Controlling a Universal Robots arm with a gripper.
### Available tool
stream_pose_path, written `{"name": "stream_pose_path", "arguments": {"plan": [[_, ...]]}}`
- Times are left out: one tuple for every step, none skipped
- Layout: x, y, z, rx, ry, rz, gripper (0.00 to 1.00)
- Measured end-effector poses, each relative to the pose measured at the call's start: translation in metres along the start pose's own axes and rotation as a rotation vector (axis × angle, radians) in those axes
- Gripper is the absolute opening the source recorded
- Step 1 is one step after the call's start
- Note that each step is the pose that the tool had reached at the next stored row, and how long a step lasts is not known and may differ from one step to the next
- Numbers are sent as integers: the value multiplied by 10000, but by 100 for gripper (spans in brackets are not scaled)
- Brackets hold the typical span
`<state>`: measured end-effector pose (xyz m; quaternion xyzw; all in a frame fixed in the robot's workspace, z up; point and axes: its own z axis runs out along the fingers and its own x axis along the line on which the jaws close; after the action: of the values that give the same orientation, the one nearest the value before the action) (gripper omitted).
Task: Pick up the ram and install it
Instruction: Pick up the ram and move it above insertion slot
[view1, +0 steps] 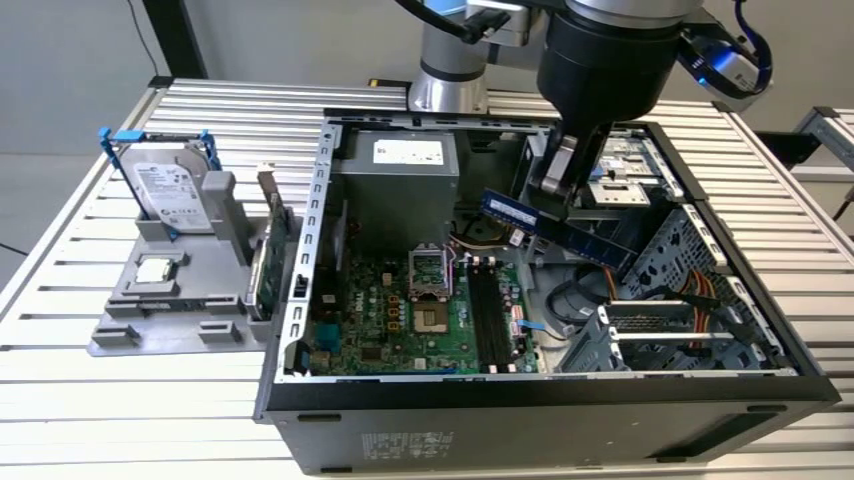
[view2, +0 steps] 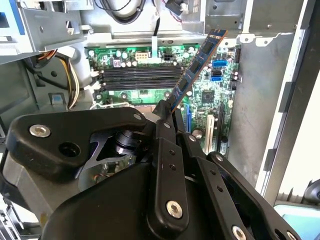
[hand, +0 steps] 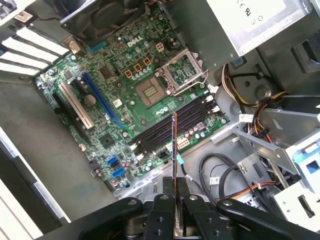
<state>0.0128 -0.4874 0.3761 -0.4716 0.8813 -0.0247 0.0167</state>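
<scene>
I had the end effector (view1: 554, 188) clenched on the ram (view1: 589, 243), pinching its two flat faces so the stick stood on edge rather than lying flat. I judged the grip was chosen so that a long edge could face the slots (view1: 491, 315). The ram hung inside the open case (view1: 534, 388), above the slots and clear of them, a little toward the exterior view's right of them, over the cables. In the first wrist view the ram (hand: 174, 145) showed as a thin line running out from the end effector (hand: 175, 192) and crossing the slots (hand: 167, 127) at an angle. In the second wrist view the ram (view2: 196, 67) likewise slanted across the slots (view2: 140, 77). From that I judged it was not lined up with them, and the slots looked empty. The case sat on the slatted surface (view1: 200, 410). A drive (view1: 171, 190) stood upright in a holder, well apart from the slots, outside the case wall.
</scene>
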Motion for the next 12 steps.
{"name": "stream_pose_path", "arguments": {"plan": [[0,0,0,0,3,45,0],[0,0,1,0,5,90,0],[0,-1,1,1,8,134,0],[-1,-1,1,1,10,177,0],[-1,-1,2,1,13,223,0],[-1,-1,3,2,16,271,0],[-1,-1,3,1,19,327,0],[-1,-1,4,2,22,388,0],[0,0,4,2,27,462,0],[0,0,4,3,31,532,0],[0,0,5,3,36,619,0],[0,0,5,4,42,700,0]]}}
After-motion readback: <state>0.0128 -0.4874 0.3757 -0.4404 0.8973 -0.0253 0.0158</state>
